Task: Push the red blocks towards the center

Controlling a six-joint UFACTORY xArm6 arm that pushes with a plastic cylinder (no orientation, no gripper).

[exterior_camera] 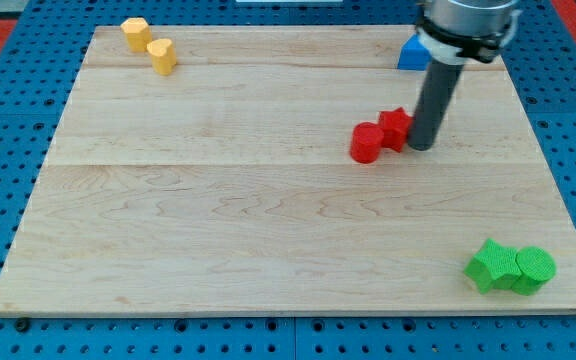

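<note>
Pressing my tip [420, 147] (a bare rod, no fingers, holding nothing) against the red blocks [380, 136], lying right of centre; steering leftward, keeping both touching, aiming squarely.

Two yellow blocks [149, 44] sat near the board's [218, 220] top-left corner, a blue block [412, 53] lay at its top edge, two green blocks [510, 266] touched near the bottom-right corner.

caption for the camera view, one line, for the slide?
My tip presses against the right side of two touching red blocks near the board's middle; yellow, blue and green blocks sit at the corners.
</note>
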